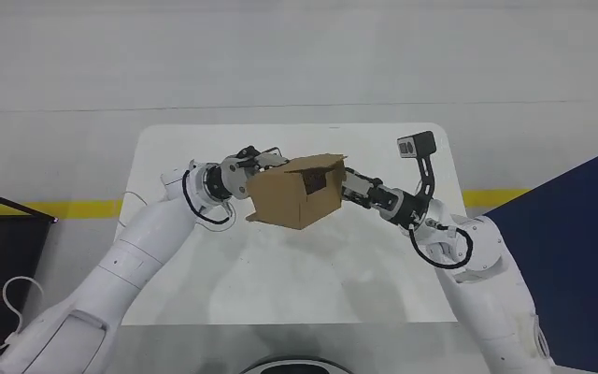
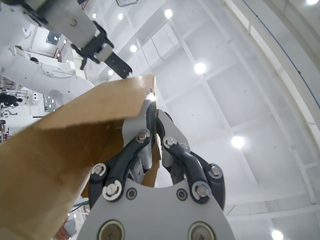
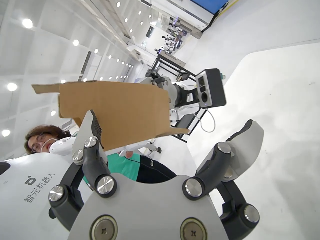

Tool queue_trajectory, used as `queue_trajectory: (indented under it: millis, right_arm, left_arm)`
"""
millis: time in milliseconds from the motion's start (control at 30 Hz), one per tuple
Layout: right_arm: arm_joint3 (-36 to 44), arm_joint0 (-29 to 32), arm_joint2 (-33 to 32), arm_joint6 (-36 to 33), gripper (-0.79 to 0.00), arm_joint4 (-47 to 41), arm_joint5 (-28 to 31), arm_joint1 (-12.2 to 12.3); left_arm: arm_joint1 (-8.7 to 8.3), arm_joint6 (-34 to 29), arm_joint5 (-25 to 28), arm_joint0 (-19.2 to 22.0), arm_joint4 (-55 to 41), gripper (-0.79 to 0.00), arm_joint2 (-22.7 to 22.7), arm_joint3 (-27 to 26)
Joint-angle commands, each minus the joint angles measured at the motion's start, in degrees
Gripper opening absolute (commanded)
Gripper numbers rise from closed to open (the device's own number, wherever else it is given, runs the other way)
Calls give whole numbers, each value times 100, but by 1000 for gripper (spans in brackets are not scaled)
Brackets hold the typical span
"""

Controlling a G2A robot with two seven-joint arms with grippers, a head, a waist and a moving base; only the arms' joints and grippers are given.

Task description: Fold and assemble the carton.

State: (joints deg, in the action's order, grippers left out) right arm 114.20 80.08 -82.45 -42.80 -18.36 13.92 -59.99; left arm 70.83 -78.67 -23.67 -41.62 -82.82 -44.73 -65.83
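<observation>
While the white tabletop [image 1: 308, 271] lies below, the brown carton [image 1: 290, 198] is held up over its middle, between the two hands. The left hand [image 2: 155, 116] is at the carton's left side and pinches one wall tight. The right hand [image 3: 170, 117] is at the right side, spread wide, with one finger [image 3: 93, 123] touching the carton.

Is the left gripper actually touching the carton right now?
Touching. The left wrist view shows the left gripper shut on the carton, with a cardboard edge pinched inside it and no gap.
</observation>
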Motion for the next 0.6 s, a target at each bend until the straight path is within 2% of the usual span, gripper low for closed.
queue_trajectory:
  millis: [0,200,567]
  right_arm:
    - [38,15,7,-46,0,35,-3,3]
    - [80,7,56,-111,0,261,-99,11]
    - [36,19,-108,144,0,37,4,1]
  left_arm:
    - [16,1,-3,-14,7,-785,-18,20]
    - [59,-5,-43,-38,62,-785,-94,68]
    - [88,-7,-144,-111,249,-785,-287,171]
